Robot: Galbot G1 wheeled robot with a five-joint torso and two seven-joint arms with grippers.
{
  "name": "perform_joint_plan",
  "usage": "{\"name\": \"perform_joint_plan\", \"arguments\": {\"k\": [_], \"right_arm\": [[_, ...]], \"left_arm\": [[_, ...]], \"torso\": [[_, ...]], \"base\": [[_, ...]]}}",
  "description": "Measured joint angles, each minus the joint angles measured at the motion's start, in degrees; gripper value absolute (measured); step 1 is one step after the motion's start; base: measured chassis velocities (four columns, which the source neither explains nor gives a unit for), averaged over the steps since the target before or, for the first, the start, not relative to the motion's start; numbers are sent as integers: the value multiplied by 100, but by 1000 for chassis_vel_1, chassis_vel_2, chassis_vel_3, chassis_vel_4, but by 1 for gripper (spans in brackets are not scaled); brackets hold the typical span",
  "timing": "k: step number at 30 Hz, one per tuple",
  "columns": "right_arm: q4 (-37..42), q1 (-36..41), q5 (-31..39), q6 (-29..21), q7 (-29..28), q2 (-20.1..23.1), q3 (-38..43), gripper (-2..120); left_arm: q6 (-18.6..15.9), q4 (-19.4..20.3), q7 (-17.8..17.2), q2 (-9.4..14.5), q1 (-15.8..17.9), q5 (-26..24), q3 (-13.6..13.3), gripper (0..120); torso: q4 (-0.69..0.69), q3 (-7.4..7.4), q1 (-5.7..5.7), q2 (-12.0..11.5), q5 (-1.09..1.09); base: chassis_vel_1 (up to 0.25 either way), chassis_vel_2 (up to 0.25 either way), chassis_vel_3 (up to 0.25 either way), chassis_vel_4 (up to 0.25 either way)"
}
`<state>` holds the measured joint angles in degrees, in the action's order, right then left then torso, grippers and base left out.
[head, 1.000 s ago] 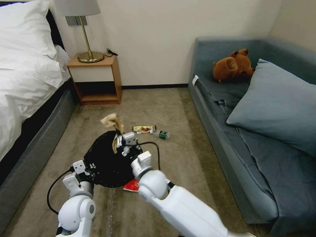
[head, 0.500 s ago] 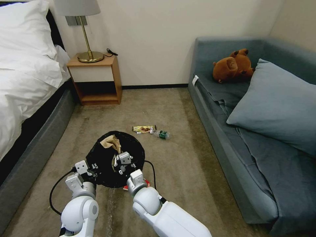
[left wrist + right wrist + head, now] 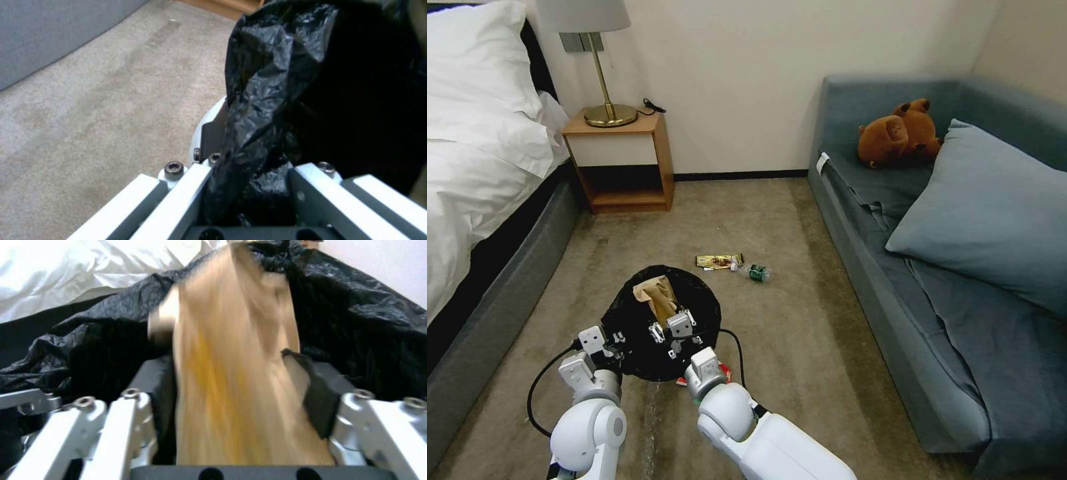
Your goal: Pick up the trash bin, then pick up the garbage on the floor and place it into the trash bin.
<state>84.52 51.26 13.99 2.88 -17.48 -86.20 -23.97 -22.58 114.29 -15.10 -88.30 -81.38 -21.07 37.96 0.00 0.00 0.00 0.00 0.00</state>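
Trash bin: the trash bin (image 3: pixel 662 323), lined with a crinkled black bag (image 3: pixel 267 83), was held above the carpet (image 3: pixel 800 333) between the bed (image 3: pixel 474 173) and the sofa (image 3: pixel 960 267), its mouth facing upward toward the head camera.
Left gripper: the left gripper (image 3: pixel 606 341) was at the bin's near-left rim, clenched on the rim and the folded-over bag; in the left wrist view the bag plastic was bunched between the fingers (image 3: pixel 186 193).
Right gripper: the right gripper (image 3: pixel 672 325) was over the bin's mouth, pointing into it. Its black pads (image 3: pixel 322 396) stood either side of the tan-brown paper scrap (image 3: pixel 236 373). The scrap was blurred in the right wrist view; the pads had opened and let go of it.
Paper scrap, head view: it lay within the bin's opening, toward the far side, just beyond the right gripper.
Remaining garbage: a yellow-brown snack wrapper (image 3: pixel 718 261) and a small clear bottle with a green label (image 3: pixel 754 271) lay on the carpet just beyond the bin, almost touching each other. A red-white wrapper (image 3: pixel 722 371) showed on the floor below the bin's near edge, partly hidden by the right arm.
Surroundings: a brown plush toy (image 3: pixel 899 133) lay on the sofa beside a grey pillow (image 3: pixel 987 213); a wooden nightstand (image 3: pixel 620 160) with a lamp (image 3: pixel 597 60) stood against the wall.
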Motion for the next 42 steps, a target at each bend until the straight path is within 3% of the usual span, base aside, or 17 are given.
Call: {"name": "perform_joint_plan", "arguments": {"k": [2,6,10,17,22,25,27,28,30,31,32,33,34,37,42], "right_arm": [[43,-21,0,-2,-1,20,3,75],[83,-26,7,-9,-2,34,15,83],[222,-58,43,-57,-5,66,64,99],[677,-200,288,-337,-58,255,107,100],[888,-381,560,-683,-73,651,-208,100],[1006,-665,901,-1008,-151,872,-457,100],[1252,-1316,1652,-1702,-467,1191,-964,100],[1252,-1316,1652,-1702,-467,1191,-964,100],[1554,-1949,3006,-2519,-1188,1393,-1477,100],[1554,-1949,3006,-2519,-1188,1393,-1477,100],[1674,-2295,3733,-2875,-1615,1439,-1734,100],[1674,-2295,3733,-2875,-1615,1439,-1734,100],[1753,-2772,4401,-3182,-2075,1455,-1998,100],[1768,-3380,4860,-3353,-2410,1377,-2169,100],[1759,-3497,4741,-3350,-2408,1257,-1968,100]], "left_arm": [[4,-8,0,-4,10,0,8,1],[5,-20,0,-8,24,0,9,1],[5,-52,-3,-12,60,13,7,1],[3,-97,-11,7,66,17,41,1],[-33,-60,-26,42,67,24,53,1],[-55,-18,-42,61,66,38,54,1],[-74,12,-66,62,67,78,68,1],[-74,12,-66,62,67,78,68,1],[-74,13,-71,59,64,122,76,1],[-74,13,-71,59,64,122,76,1],[-75,1,-70,56,64,129,77,1],[-75,1,-70,56,64,129,77,1],[-68,-31,-69,48,67,130,90,1],[-27,-103,-52,34,78,117,127,1],[-8,-173,-40,60,118,88,172,1]], "torso": [[0,0,0,0,0],[0,0,0,0,0],[0,0,0,0,0],[0,0,0,0,0],[-1,0,0,0,0],[-1,0,0,0,1],[0,0,0,0,1],[0,0,0,0,1],[0,0,0,0,0],[0,0,0,0,0],[-1,0,0,0,0],[-1,0,0,0,0],[0,0,0,0,0],[1,0,0,0,-1],[1,0,0,0,0]], "base": [[0,0,0,0],[0,0,0,0],[0,0,0,0],[0,0,0,0],[0,0,0,0],[0,0,0,0],[0,0,0,0],[0,0,0,0],[0,0,0,0],[0,0,0,0],[0,0,0,0],[0,0,0,0],[0,0,0,0],[0,0,0,0],[0,0,0,0]]}}
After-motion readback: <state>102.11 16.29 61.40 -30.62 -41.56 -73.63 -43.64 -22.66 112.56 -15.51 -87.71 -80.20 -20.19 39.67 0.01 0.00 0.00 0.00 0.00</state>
